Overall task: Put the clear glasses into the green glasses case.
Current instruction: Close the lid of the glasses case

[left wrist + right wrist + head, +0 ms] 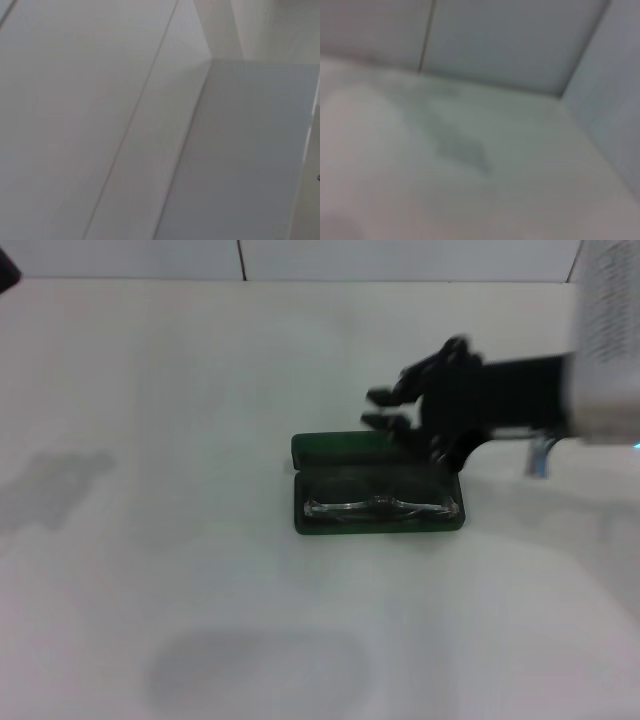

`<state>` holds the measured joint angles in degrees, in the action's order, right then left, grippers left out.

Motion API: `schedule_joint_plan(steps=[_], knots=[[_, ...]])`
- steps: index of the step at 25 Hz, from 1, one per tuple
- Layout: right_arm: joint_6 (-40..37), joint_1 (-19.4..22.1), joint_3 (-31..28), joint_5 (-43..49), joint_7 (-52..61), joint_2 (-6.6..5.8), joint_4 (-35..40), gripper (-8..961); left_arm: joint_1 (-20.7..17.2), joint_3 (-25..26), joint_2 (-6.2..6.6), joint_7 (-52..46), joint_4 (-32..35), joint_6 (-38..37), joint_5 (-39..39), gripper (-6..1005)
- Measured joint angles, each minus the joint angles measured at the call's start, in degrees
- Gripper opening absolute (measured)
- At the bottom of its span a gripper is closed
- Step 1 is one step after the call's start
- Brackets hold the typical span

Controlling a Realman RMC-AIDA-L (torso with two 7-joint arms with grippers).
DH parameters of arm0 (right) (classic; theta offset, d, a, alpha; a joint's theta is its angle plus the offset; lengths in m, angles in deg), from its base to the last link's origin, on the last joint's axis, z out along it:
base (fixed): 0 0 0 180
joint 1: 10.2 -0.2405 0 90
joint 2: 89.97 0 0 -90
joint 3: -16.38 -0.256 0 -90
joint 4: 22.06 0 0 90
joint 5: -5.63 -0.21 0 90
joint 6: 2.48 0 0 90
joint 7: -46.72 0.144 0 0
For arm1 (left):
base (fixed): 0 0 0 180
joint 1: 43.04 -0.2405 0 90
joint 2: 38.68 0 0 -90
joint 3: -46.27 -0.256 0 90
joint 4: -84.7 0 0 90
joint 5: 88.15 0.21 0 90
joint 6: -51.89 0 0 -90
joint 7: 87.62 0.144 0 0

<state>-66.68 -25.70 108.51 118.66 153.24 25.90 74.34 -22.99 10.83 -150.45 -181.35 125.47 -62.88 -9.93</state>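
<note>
At centre of the white table, one green glasses case lies open with its lid raised at the back. One pair of clear glasses lies inside its tray, so placement looks done. The right gripper hangs just behind the lid's right part, its fingers nearly closed and holding nothing. Judged step: after release, at or near closing. The next move would call for pushing the lid forward and down over the glasses without shifting the case. The left gripper only just shows at the head view's top left edge. Count: one case, one pair of glasses.
</note>
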Motion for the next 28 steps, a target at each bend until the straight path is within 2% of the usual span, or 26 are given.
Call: schedule_joint_plan(steps=[4, 9, 10, 12, 16, 21, 24, 28], knots=[[-5.5, 3.3, -11.1, -15.2, -7.3, -0.05, -2.9, 151, 2.6, -0.1, -1.2, 0.5, -0.3, 0.1, 3.9, 31], [-14.1, 6.0, -25.9, -31.9, -12.8, -0.13, -12.0, 151, 7.2, -0.1, -4.68, 2.6, -0.5, 2.3, 10.5, 31], [-16.3, 6.1, -28.7, -34.0, -13.3, -0.14, -14.5, 151, 7.8, -0.1, -5.01, 2.9, -0.6, 2.9, 11.3, 31], [-19.8, 6.3, -33.4, -36.4, -14.4, -0.16, -18.8, 151, 10.1, -0.1, -5.99, 3.7, -1.5, 4.9, 14.1, 31], [-26.6, 6.5, -44.7, -37.8, -17.6, -0.09, -29.1, 151, 14.2, -0.8, -7.06, 6.7, -5.5, 8.3, 18.4, 31], [-33.1, 6.1, -58.5, -37.8, -23.7, -0.13, -43.0, 151, 19.0, -6.9, -7.88, 10.8, -11.9, 17.2, 19.5, 31], [-35.2, 6.4, -62.7, -37.6, -26.0, -0.24, -48.0, 151, 21.2, -9.6, -7.99, 12.2, -14.4, 21.1, 18.9, 32], [-36.0, 7.0, -64.2, -36.6, -28.4, -0.5, -52.4, 151, 22.3, -11.5, -8.24, 13.0, -15.6, 25.9, 18.2, 40]])
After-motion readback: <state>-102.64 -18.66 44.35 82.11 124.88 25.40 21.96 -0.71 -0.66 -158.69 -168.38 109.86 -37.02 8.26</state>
